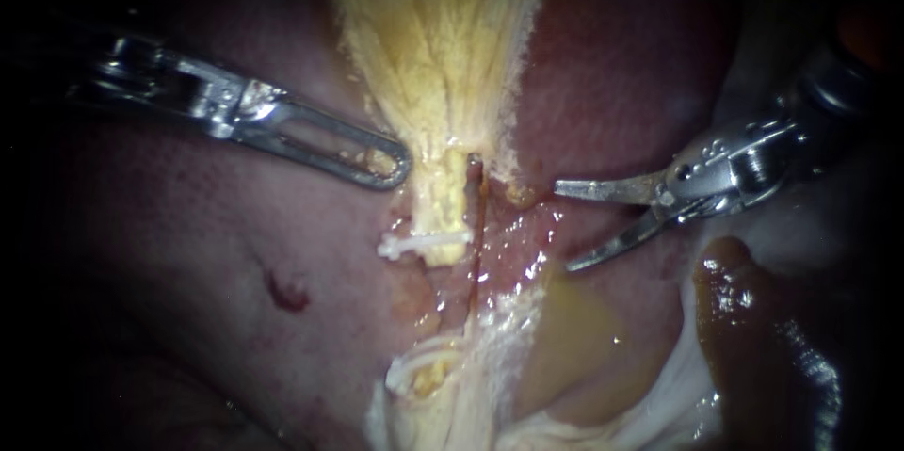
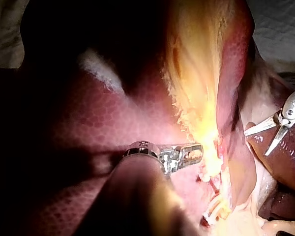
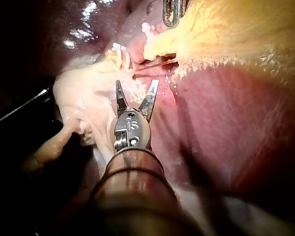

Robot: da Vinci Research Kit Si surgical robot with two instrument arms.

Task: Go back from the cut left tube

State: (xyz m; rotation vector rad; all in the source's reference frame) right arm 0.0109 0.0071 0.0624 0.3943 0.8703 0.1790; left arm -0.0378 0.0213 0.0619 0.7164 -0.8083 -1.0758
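Two tools beside the cut left tube

The left tool has its jaws closed on nothing, its tip resting against the edge of the yellow gallbladder. The right tool has its two blades spread apart and holds nothing. It sits near the cut left tube but does not touch it. The tube's top end has a white clip across it and lies on the liver.

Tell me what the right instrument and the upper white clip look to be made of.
The right instrument looks like polished metal, probably steel: it is silvery grey, with bright glints along its open jaws. The clip is likely plastic: it is opaque white with no metallic shine, though the wet tissue around it leaves the finish uncertain.
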